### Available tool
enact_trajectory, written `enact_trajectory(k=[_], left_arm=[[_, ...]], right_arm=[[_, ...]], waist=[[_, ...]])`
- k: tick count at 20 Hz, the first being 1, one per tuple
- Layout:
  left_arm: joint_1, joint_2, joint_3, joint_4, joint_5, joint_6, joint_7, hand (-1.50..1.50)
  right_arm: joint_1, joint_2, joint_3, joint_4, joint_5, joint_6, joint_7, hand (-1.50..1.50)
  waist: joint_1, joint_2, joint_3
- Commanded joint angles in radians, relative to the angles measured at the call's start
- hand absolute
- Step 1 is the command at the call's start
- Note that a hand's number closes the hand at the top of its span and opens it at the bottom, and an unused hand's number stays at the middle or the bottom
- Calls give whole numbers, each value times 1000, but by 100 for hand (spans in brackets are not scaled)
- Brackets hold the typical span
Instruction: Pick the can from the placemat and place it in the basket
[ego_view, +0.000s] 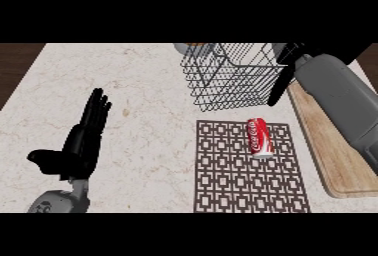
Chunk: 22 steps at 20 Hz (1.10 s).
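1. One red soda can (259, 138) lies on its side on the patterned placemat (236, 185), near its far right corner. Nothing holds it.
2. The right hand (283, 75) hangs beyond the can, just beside the right wall of the wire basket (214, 85). Its fingers are stretched out and it holds nothing.
3. Risk: coming back toward the can, those fingers could catch the basket's wires and shove it across the bench (133, 80).
4. Risk: the can lies on its side, so a knock from one side would likely set it rolling.
5. Risk: the basket's near wall stands between the can and the opening, so a low carry could strike the rim.
6. A wooden cutting board (332, 165) lies right of the placemat, under the right forearm (339, 100).
7. A grey bowl (184, 48) peeks out behind the basket.
8. The left hand (87, 132) rests open at the left, well apart.
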Motion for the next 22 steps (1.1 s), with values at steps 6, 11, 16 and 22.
enact_trajectory(k=[6,11,16,22], left_arm=[[49,-2,23,10,11,-9,-23,0],[84,-7,15,-36,-2,3,-30,0],[96,3,20,-59,-7,3,-15,0],[98,5,25,-79,-16,10,-6,0]], right_arm=[[-91,198,14,88,-29,56,217,-150],[-69,223,54,119,10,35,200,-150],[-59,222,55,156,10,57,151,-150],[-90,218,48,207,14,62,144,-150]], waist=[[-17,18,15],[-21,16,16],[-28,16,16],[-24,17,16]])
